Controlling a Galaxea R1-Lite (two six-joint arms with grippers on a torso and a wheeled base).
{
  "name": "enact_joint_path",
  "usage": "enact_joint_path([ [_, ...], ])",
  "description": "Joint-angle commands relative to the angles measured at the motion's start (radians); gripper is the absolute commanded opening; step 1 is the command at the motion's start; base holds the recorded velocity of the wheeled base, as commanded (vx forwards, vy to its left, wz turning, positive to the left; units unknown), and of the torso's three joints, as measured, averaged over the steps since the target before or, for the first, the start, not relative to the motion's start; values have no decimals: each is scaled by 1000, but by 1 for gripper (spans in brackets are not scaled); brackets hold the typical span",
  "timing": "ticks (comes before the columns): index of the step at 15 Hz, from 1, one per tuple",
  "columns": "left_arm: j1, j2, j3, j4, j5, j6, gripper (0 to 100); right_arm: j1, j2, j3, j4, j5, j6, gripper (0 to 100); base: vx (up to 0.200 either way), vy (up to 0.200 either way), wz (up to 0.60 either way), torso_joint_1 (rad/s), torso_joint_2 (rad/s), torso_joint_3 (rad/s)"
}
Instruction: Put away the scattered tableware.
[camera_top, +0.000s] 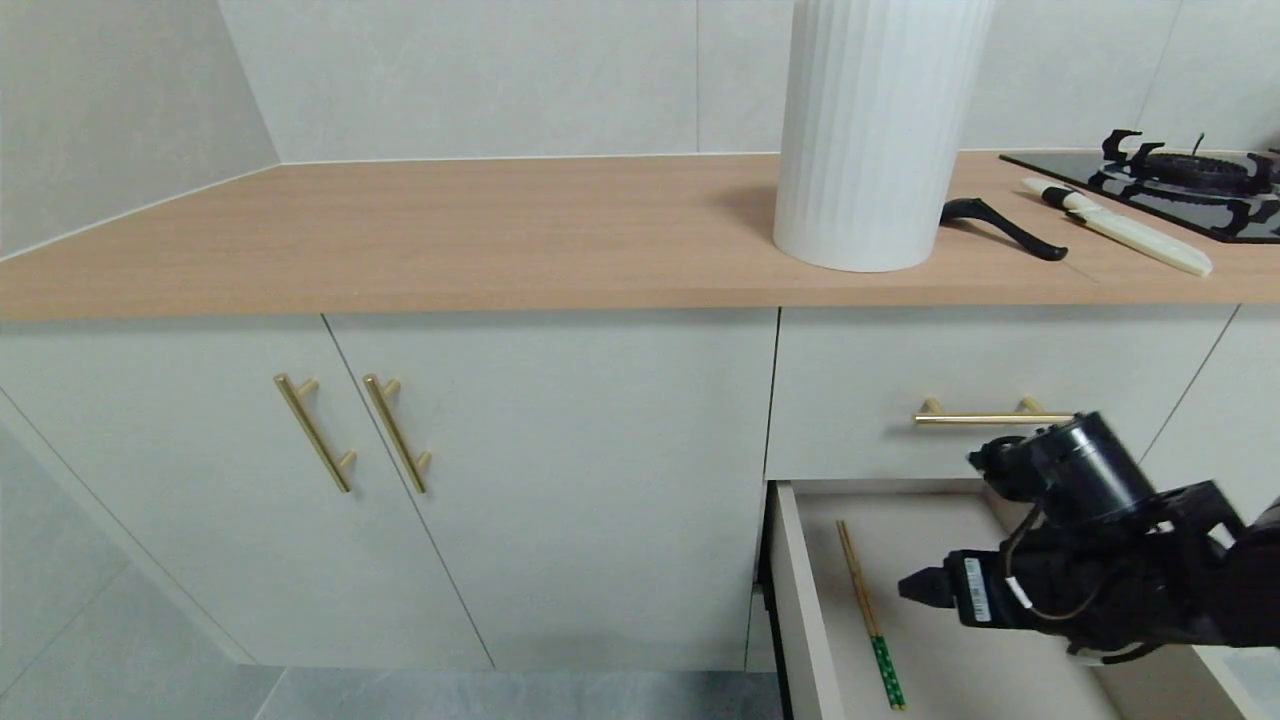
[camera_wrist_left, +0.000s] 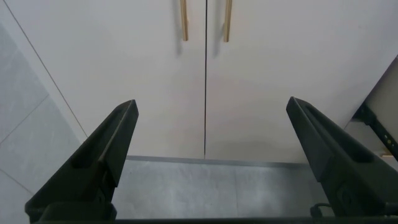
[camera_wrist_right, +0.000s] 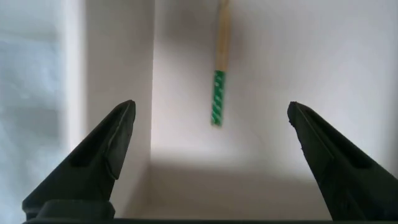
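Right claw (camera_wrist_right: 210, 107), spread and empty, hangs over the chopsticks (camera_top: 868, 610) in the drawer (camera_top: 800, 600); best lift straight clear before fetching the knife (camera_top: 1120, 228).

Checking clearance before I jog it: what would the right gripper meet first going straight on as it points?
The right gripper would probably meet the drawer floor beside the chopsticks, near their green end; depth is unclear.

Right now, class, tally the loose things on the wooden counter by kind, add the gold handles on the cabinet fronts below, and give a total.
White ribbed container: 1
Black-handled utensil: 1
Pale knife: 1
Gold handles: 3
Total: 6
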Motion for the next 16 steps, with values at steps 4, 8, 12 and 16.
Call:
enact_joint_path([
  [4, 0, 1, 0, 0, 0, 0, 100, -174, -361, -152, 271, 39, -193, 100, 0, 0, 0, 0, 0, 0],
  [8, 0, 1, 0, 1, 0, 0, 100, -176, -369, -130, 269, 31, -243, 100, 0, 0, 0, 10, -47, -38],
  [12, 0, 1, 0, 0, 0, 0, 100, -176, -363, -113, 236, 33, -251, 100, 0, 0, 0, 99, -295, -288],
  [16, 0, 1, 0, 1, 0, 0, 100, -188, -355, -104, 204, 33, -251, 100, 0, 0, 0, 138, -503, -309],
])
